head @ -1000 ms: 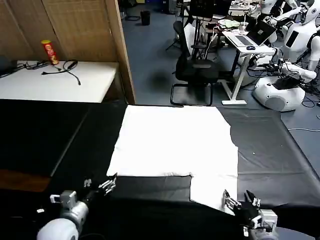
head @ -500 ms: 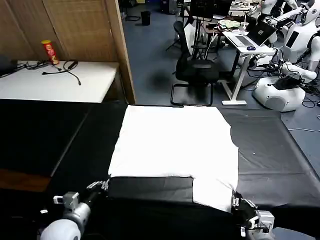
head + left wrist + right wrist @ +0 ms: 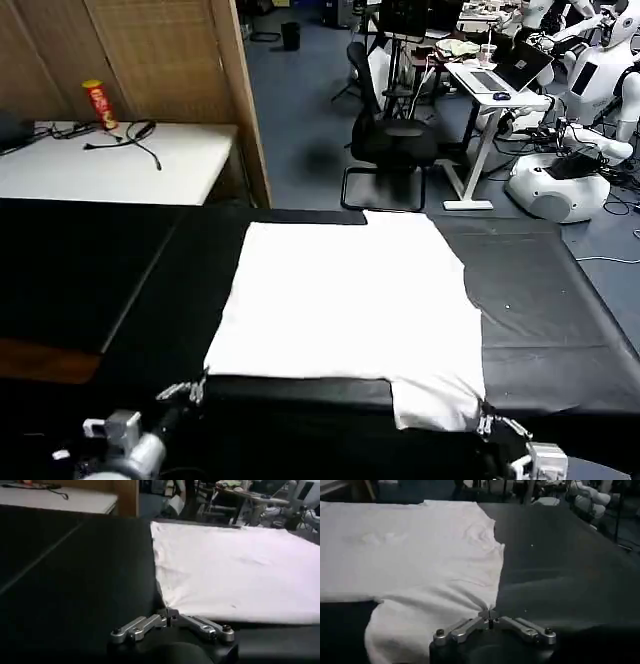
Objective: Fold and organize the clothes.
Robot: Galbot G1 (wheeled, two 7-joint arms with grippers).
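The clothes are one white T-shirt [image 3: 345, 300] lying flat on the black table [image 3: 120, 290], plain side up, with a sleeve flap [image 3: 432, 402] hanging toward the near edge. My left gripper [image 3: 188, 389] is shut on the shirt's near left corner [image 3: 167, 609], the cloth puckered at its tips [image 3: 167, 616]. At the near right, my right gripper [image 3: 487, 421] is shut on the shirt's edge by the sleeve, with folds of T-shirt [image 3: 410, 560] radiating from the pinch [image 3: 489, 614].
The black table's near edge [image 3: 300, 440] lies just under both grippers. Bare black surface [image 3: 550, 300] extends right of the shirt. Behind stand a white side table [image 3: 110, 160] with cables and a red can [image 3: 100, 103], a wooden partition [image 3: 240, 100], an office chair [image 3: 385, 140].
Both grippers have moved back toward the near edge with the shirt in them. The shirt has slid toward me, baring black table at its far left corner.
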